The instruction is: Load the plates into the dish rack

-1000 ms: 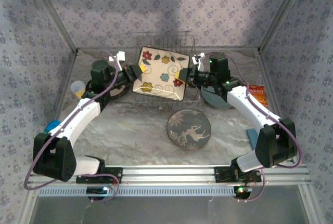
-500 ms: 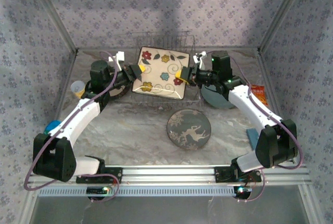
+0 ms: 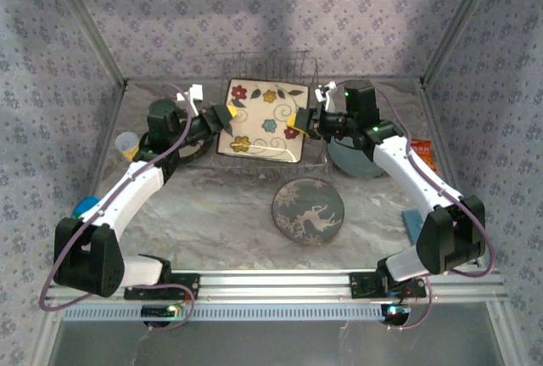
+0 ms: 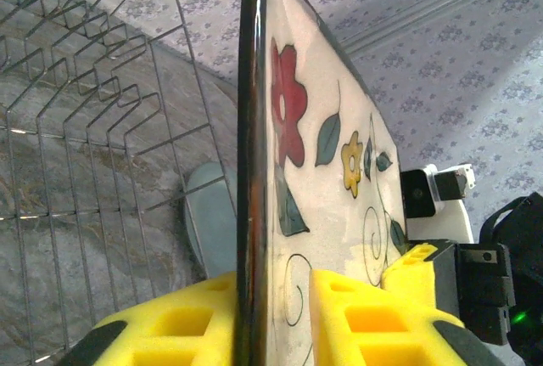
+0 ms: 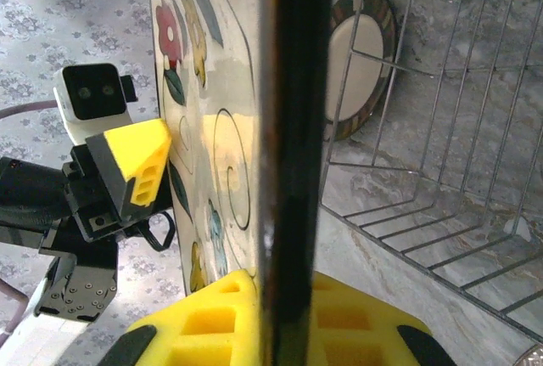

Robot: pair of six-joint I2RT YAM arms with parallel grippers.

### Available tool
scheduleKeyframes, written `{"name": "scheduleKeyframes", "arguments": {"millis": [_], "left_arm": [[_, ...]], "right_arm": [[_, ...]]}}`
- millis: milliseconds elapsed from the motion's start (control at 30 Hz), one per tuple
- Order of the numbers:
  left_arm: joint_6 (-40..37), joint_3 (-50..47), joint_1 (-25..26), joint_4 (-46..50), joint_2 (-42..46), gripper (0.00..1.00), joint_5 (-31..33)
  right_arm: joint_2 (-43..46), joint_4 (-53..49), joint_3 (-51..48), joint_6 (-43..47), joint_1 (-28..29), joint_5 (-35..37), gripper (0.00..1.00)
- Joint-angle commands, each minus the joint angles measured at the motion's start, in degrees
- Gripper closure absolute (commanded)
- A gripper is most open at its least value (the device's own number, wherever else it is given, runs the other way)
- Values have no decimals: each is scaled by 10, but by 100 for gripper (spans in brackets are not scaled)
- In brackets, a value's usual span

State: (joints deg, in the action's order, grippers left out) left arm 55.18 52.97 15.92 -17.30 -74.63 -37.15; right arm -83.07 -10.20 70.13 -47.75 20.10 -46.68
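Observation:
The square cream plate point(image 3: 261, 120) with the flower pattern stands tilted over the wire dish rack point(image 3: 273, 65), held by its two side edges. My right gripper point(image 3: 299, 121) is shut on its right rim, both pads point(image 5: 221, 306) tight against it. My left gripper point(image 3: 222, 117) straddles the left rim; one pad touches the dark edge, and the other pad point(image 4: 365, 315) stands off the plate's face point(image 4: 327, 128), so it is open. The deer plate point(image 3: 308, 211) lies flat in front. The pale grey-blue plate point(image 3: 349, 162) lies under my right arm. The brown-rimmed plate point(image 5: 361, 60) shows through the rack wires point(image 5: 441, 137).
A small yellow cup point(image 3: 126, 143) stands at the left wall, and an orange packet point(image 3: 421, 155) lies at the right. Patterned walls close in the back and both sides. The marble surface around the deer plate has free room.
My left gripper's jaws have eased apart on the square plate's rim. My right gripper has closed on the opposite rim and shifted slightly back. The plate has hardly moved.

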Motion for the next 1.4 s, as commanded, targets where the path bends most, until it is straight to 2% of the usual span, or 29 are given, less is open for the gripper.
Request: {"name": "scheduleKeyframes", "arguments": {"millis": [0, 267, 500, 800, 933, 1067, 1367], "left_arm": [[-9, 3, 6, -46, 22, 65, -5], [-27, 5, 6, -26, 24, 40, -2], [-63, 26, 5, 23, 23, 1, 1], [-161, 92, 4, 154, 19, 1, 14], [-221, 130, 5, 239, 16, 1, 32], [-272, 158, 5, 316, 18, 1, 61], [-342, 194, 4, 407, 14, 1, 97]], "right_arm": [[2, 20, 34, 23, -7, 4, 100], [1, -15, 58, 38, -21, 11, 100], [-8, -88, 116, 64, -50, 12, 100], [-63, -262, 268, 146, -87, 40, 100], [-122, -364, 375, 197, -99, 81, 100], [-184, -420, 475, 202, -104, 130, 100], [-309, -551, 710, 216, -100, 237, 100]]}}
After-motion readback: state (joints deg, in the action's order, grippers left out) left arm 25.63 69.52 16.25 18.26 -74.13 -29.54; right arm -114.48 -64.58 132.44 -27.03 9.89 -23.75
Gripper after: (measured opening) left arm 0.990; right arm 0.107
